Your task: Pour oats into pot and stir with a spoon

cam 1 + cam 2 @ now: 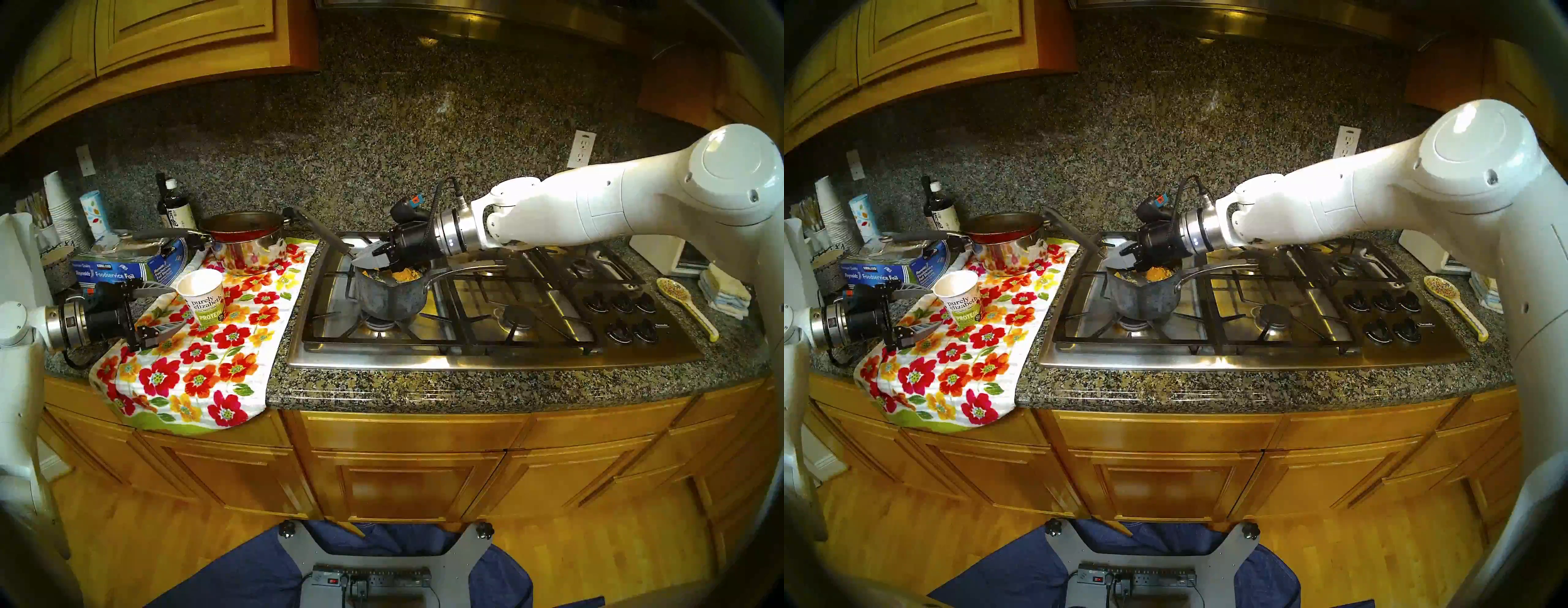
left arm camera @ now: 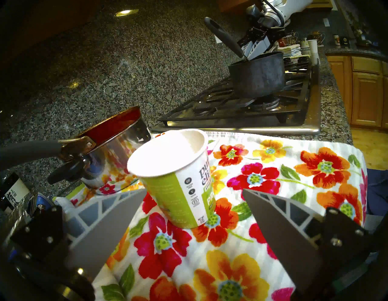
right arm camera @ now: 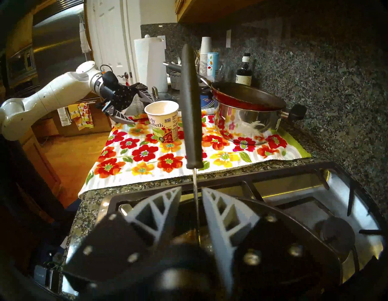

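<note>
The dark grey pot (image 1: 390, 297) stands on the stove's front left burner, its silver handle pointing right; it also shows in the left wrist view (image 2: 257, 75). Beige-yellow oats (image 1: 407, 275) lie inside it. My right gripper (image 1: 375, 257) hovers over the pot, shut on the thin metal shank of the spoon (image 3: 190, 109), whose black handle (image 1: 320, 231) slants up and left; its bowl is hidden. The "purely elizabeth" cup (image 1: 201, 302) stands upright on the floral towel and looks empty (image 2: 168, 155). My left gripper (image 1: 165, 310) is open, just left of the cup, apart from it.
A red frying pan (image 1: 244, 225) sits on a shiny steel pot (image 1: 248, 252) at the towel's back. A foil box (image 1: 127, 265), a dark bottle (image 1: 172, 208) and stacked white cups (image 1: 61, 208) crowd the back left. A yellow speckled spoon rest (image 1: 685, 303) lies right of the stove knobs (image 1: 619, 314).
</note>
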Controlling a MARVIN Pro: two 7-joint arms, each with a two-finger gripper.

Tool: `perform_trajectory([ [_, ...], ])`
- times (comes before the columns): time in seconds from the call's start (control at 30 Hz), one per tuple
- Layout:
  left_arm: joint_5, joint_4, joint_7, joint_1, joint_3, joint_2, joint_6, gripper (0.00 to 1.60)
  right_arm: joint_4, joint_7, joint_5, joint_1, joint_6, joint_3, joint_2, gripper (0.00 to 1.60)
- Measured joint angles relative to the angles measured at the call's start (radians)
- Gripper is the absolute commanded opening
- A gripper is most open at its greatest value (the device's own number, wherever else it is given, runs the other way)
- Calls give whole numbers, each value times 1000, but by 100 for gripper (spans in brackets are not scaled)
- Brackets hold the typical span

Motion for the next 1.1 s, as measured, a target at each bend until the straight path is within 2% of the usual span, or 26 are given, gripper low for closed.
perform_trajectory([
  [0.03, 0, 0, 0, 0, 0, 0, 0, 160, 0, 1, 0, 0, 0, 0, 0, 159],
  [0.07, 0, 0, 0, 0, 0, 0, 0, 160, -1, 2, 0, 0, 0, -1, 1, 160],
  [0.57, 0, 0, 0, 0, 0, 0, 0, 160, -10, 11, 1, 6, 1, -4, 15, 160],
  [1.1, 0, -1, 0, 0, 0, 0, 0, 160, -15, 25, 37, 38, 22, 14, 50, 160],
])
